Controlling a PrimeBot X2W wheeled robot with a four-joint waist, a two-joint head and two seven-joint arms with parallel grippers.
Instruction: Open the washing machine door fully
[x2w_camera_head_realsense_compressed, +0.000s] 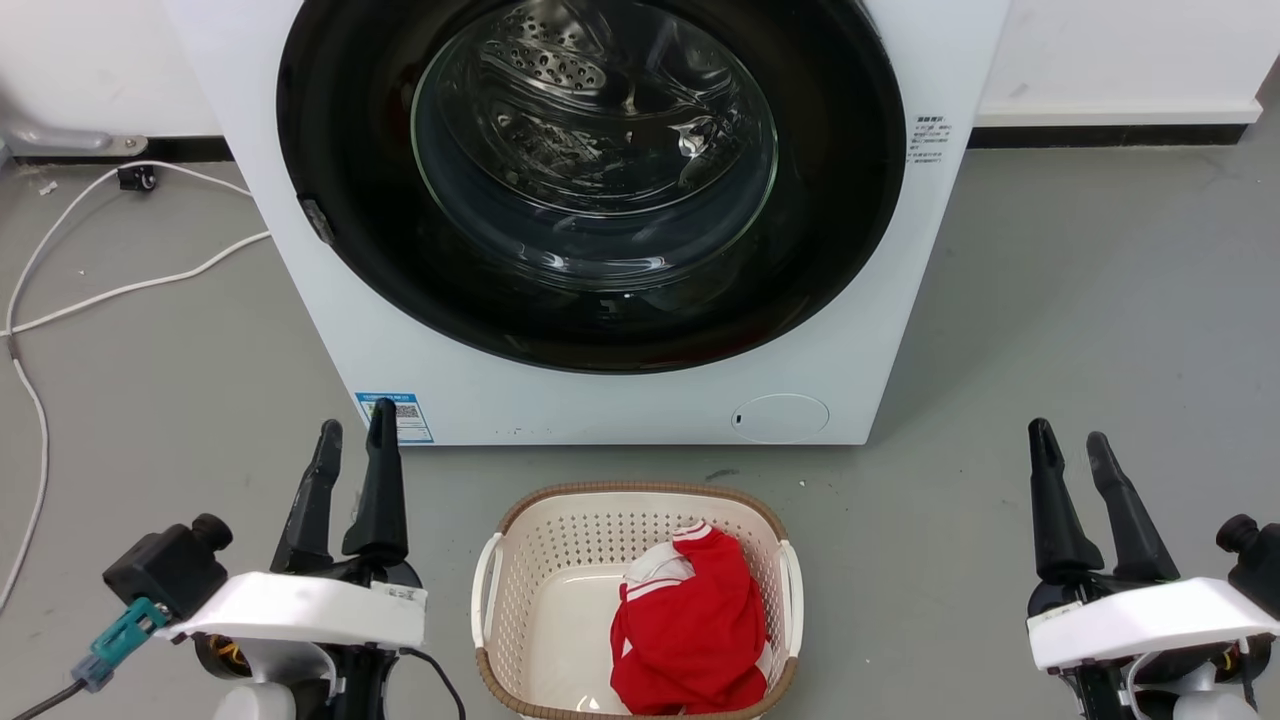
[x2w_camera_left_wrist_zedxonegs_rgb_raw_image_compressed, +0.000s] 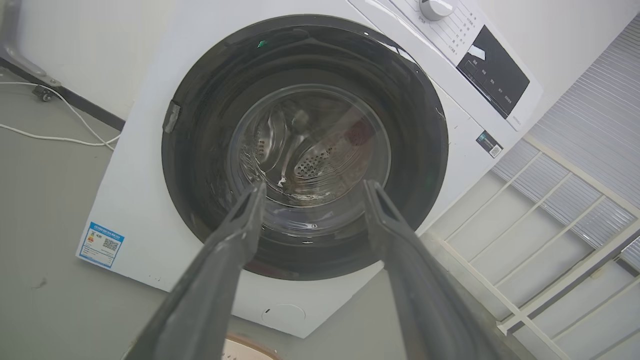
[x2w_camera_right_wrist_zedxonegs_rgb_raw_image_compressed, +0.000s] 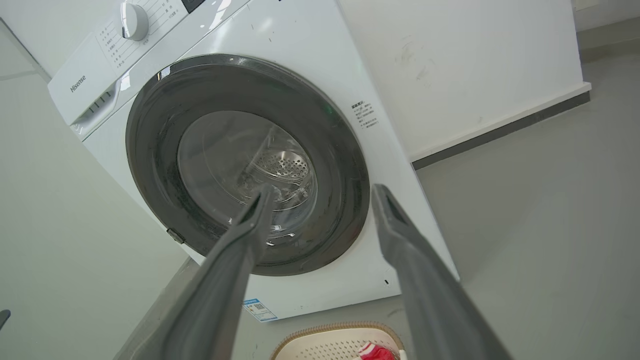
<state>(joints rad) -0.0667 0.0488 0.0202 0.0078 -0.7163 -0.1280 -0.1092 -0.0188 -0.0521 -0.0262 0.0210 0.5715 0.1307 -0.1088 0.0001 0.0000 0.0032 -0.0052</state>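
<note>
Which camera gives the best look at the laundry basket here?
The head view: nearly all of the laundry basket shows from above, on the floor before the washing machine, with a red cloth inside. The right wrist view catches part of its rim; the left wrist view shows just a sliver.

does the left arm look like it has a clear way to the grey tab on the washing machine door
Probably yes. The left gripper is open, short of the washing machine door, bare floor between. The grey tab sits on the door's left edge; the laundry basket stands further right.
</note>
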